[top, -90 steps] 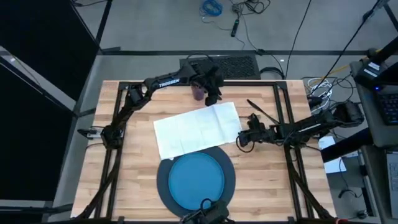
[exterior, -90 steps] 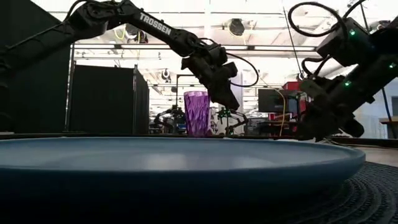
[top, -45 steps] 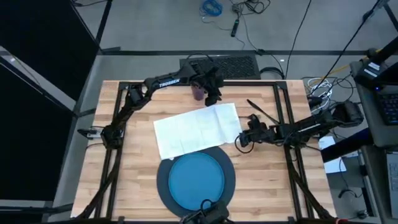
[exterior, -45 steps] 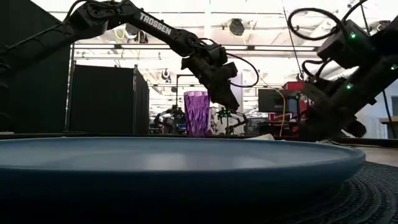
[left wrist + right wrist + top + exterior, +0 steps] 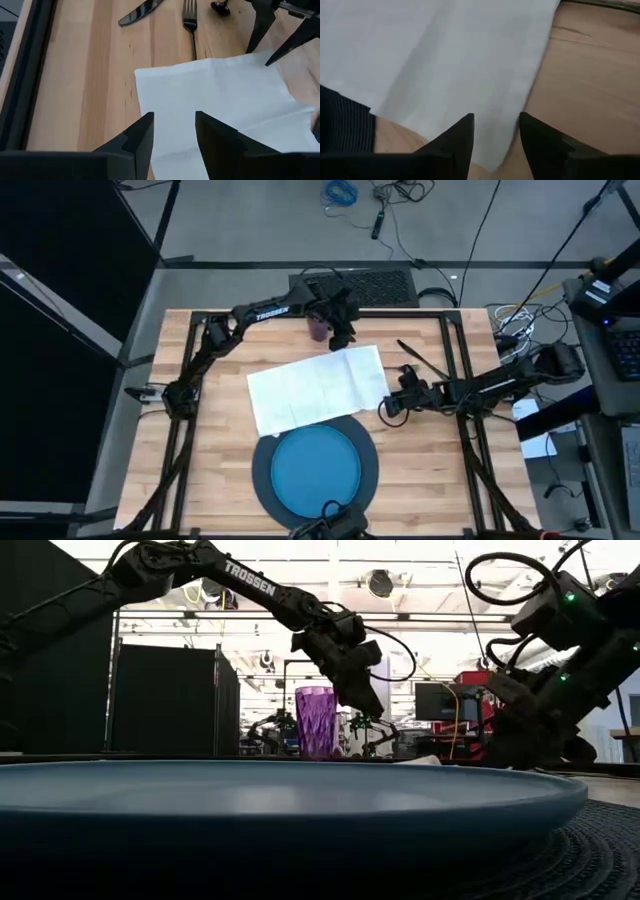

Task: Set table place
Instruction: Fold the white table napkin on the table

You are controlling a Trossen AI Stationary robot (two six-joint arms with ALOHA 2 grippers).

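Butcher-block counter (image 5: 220, 430) carrying a white napkin (image 5: 316, 387) spread flat at centre, its near edge overlapping the dark grey charger (image 5: 262, 470) with the blue plate (image 5: 315, 468) on top. Left tool (image 5: 343, 338) hovering over the napkin's far edge, fingers (image 5: 141, 134) spread with a gap, pinching nothing; purple cup (image 5: 319, 328) just beside it, upright. Right tool (image 5: 388, 406) low at the napkin's right edge, fingers (image 5: 459, 135) parted, cloth edge lying between and just ahead of them, contact not clear. Knife (image 5: 141, 11) and fork (image 5: 190, 20) lying on bare wood beyond the napkin's far right corner.
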